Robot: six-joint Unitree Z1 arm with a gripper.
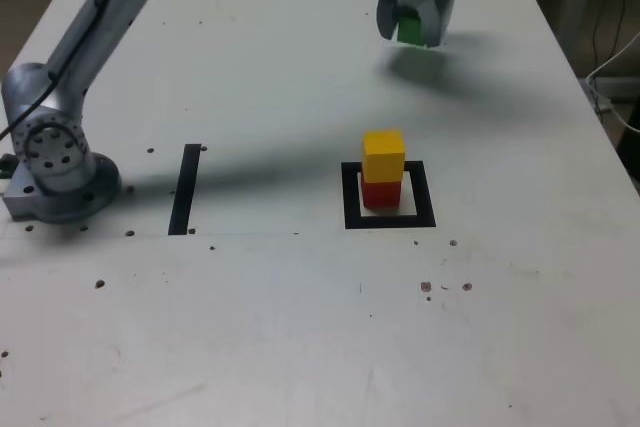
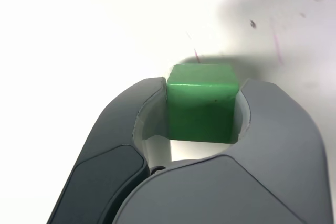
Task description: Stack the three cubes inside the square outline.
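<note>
The yellow cube (image 1: 384, 154) sits on top of the red cube (image 1: 381, 193), and both stand in the white centre of the square outline (image 1: 389, 219) near the middle of the exterior view. The green cube (image 1: 409, 28) is at the far side of the table, between the two grey jaws of my gripper (image 1: 412, 25). In the wrist view the jaws press on both sides of the green cube (image 2: 202, 102), so my gripper (image 2: 203, 106) is shut on it. The cube no longer rests on the table.
The arm's grey base (image 1: 55, 162) stands at the exterior view's left. A narrow black strip (image 1: 185, 189) lies on the white table (image 1: 300, 327) between the base and the square. Small dark specks dot the surface. Cables hang past the table's right edge.
</note>
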